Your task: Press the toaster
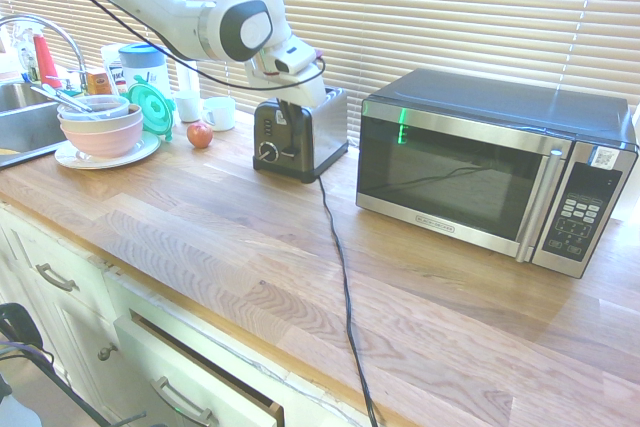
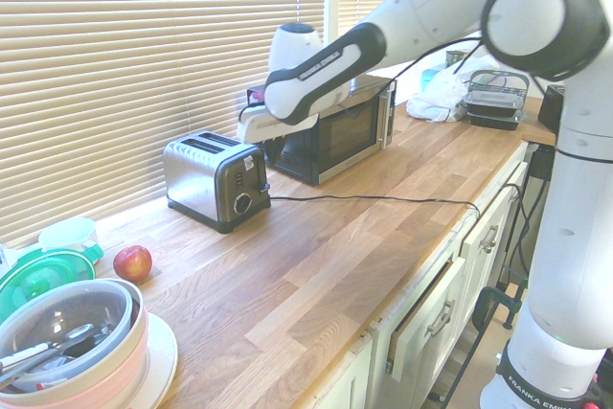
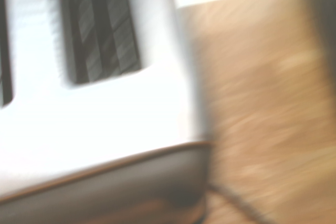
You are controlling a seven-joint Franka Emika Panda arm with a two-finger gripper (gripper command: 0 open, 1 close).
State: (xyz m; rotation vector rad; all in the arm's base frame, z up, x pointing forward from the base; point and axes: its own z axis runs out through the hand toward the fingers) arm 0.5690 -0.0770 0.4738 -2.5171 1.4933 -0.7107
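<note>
The toaster (image 1: 310, 132) (image 2: 201, 174) is a small brushed-steel box with two slots, a black end panel and a round knob, standing on the wooden counter by the blinds. My gripper (image 1: 284, 110) (image 2: 251, 141) hangs just over the toaster's black end, fingers shut and pointing down, with nothing held. Whether the fingertips touch the toaster's top I cannot tell. The wrist view shows the toaster (image 3: 105, 129) blurred from above, with one slot and the dark end panel. Its black cord (image 1: 340, 267) (image 2: 383, 200) runs across the counter.
A steel-and-black microwave (image 1: 480, 167) (image 2: 335, 136) stands just beyond the toaster. An apple (image 1: 200, 134) (image 2: 132, 262), white cups (image 1: 218, 112) and stacked bowls (image 1: 100, 127) (image 2: 67, 332) sit toward the sink (image 1: 20, 117). A drawer (image 1: 200, 367) below the counter is ajar.
</note>
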